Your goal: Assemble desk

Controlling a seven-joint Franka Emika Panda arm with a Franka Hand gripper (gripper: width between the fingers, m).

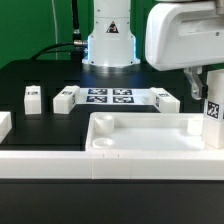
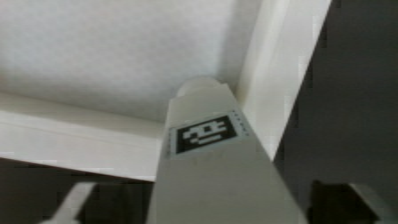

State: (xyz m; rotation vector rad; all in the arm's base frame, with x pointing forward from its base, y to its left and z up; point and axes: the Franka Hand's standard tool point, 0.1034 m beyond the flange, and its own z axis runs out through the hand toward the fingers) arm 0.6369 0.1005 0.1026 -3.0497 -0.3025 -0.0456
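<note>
The desk's tabletop (image 1: 150, 135), a shallow white tray, lies at the front of the exterior view. One tagged leg (image 1: 213, 112) stands upright at the tray's corner on the exterior view's right, directly under my gripper (image 1: 205, 82). In the wrist view that leg (image 2: 210, 150) runs up between my two fingers (image 2: 68, 205), with the tabletop's inside (image 2: 107, 50) behind it. Dark bands lie on both sides of the leg, so I cannot tell if the pads touch it. Three more legs (image 1: 32, 97) (image 1: 66, 98) (image 1: 166, 100) lie on the black table behind the tray.
The marker board (image 1: 110, 96) lies flat in front of the robot base (image 1: 108, 45). A long white rail (image 1: 100, 165) runs along the front, and another white piece (image 1: 4, 125) sits at the exterior view's far left.
</note>
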